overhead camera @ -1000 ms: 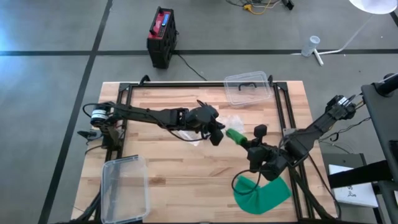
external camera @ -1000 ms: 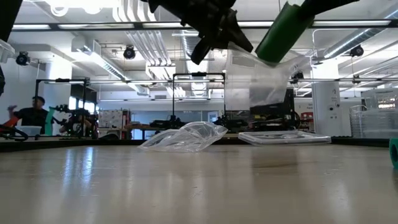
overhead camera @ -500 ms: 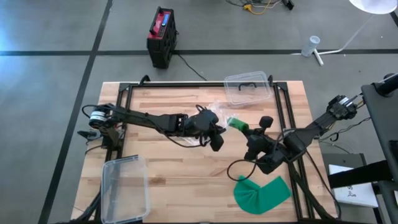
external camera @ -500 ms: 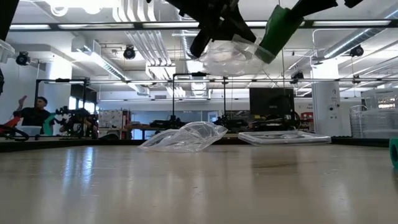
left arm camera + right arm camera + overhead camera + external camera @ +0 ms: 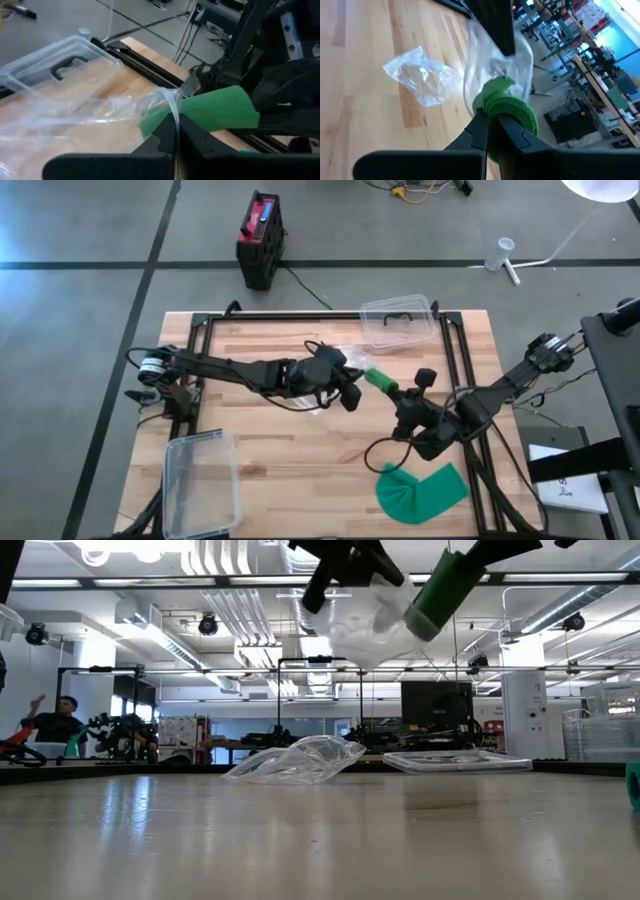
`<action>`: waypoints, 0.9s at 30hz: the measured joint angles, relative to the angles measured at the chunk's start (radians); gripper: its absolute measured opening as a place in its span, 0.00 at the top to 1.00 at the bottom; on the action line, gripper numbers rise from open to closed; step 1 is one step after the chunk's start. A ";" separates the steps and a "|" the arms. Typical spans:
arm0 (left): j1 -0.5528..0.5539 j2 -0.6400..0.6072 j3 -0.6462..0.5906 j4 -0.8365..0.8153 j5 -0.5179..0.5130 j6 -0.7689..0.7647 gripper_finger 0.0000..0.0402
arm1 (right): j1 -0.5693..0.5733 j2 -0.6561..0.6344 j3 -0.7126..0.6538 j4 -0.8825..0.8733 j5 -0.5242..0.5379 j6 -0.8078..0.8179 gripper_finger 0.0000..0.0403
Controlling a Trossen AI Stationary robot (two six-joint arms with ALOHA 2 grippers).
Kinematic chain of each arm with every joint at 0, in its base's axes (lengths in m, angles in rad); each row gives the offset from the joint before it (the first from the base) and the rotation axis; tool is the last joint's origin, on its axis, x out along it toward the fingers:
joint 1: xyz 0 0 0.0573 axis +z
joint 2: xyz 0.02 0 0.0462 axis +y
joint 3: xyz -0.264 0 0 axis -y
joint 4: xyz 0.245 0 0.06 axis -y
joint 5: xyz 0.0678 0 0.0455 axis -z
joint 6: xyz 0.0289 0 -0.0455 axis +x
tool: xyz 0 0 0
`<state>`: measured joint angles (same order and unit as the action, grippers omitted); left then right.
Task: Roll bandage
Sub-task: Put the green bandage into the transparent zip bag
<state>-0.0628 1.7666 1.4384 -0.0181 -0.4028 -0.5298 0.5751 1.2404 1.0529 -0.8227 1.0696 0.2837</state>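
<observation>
A green rolled bandage point(image 5: 378, 378) hangs over the table's middle, and my right gripper point(image 5: 400, 396) is shut on it. Its free end pokes into the mouth of a clear plastic bag point(image 5: 345, 362), which my left gripper point(image 5: 347, 392) holds up, shut on it. In the low view the bag point(image 5: 365, 625) hangs bunched beside the roll point(image 5: 440, 590), high above the table. A second, crumpled clear bag point(image 5: 298, 760) lies on the table below. Near the front right, a flat green bandage point(image 5: 422, 492) is spread on the table. My left gripper pinches an edge of the clear bag point(image 5: 174, 107) at its mouth between its two shut fingers, coming from the table's left, slanting slightly down. The bag is lifted clear and hangs slack and bunched beyond the fingers. My right gripper pinches the green roll's near end point(image 5: 516, 114) between its two fingers, coming from the table's right, slanting slightly down. The roll runs on past the fingers toward the left gripper. It is lifted clear, and its far end point(image 5: 492, 86) is inside the clear film.
A flat clear lid lies at the far edge and an open clear container stands at the near left corner. Black rails point(image 5: 455, 350) run along the table's sides. A person sits far off in the room, seen at the left of the low view.
My left gripper has risen and tipped upward. The bag, which hung down flat, is now drawn up and bunched around the roll's end. My right gripper has rolled its wrist, and the roll's free end has shifted toward the far edge, into the bag.
</observation>
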 joint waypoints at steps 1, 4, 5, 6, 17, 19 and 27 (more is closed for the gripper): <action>0.000 0.006 0.000 0.007 0.001 0.000 1.00 | 0.000 0.000 0.000 0.024 0.000 -0.015 0.98; 0.002 0.012 -0.001 0.013 0.004 -0.002 1.00 | 0.000 -0.001 0.000 0.074 0.003 -0.074 0.98; 0.004 0.012 -0.001 0.015 0.005 -0.002 1.00 | 0.000 -0.001 0.000 0.083 0.004 -0.097 0.98; 0.006 0.011 -0.001 0.013 0.007 -0.003 1.00 | 0.000 -0.001 0.000 0.090 0.005 -0.112 0.98; 0.011 0.000 -0.079 -0.017 0.179 -0.220 1.00 | 0.000 -0.002 0.000 0.126 0.047 -0.303 0.98; 0.011 -0.012 -0.130 0.055 0.181 -0.259 1.00 | 0.000 -0.002 0.000 0.126 -0.024 -0.316 0.98; 0.015 -0.029 -0.376 0.546 0.241 -0.484 1.00 | 0.000 0.007 0.002 0.125 -0.165 -0.388 0.98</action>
<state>-0.0479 1.7378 1.0619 0.5278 -0.1616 -1.0141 0.5751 1.2474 1.0547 -0.6976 0.9043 -0.1044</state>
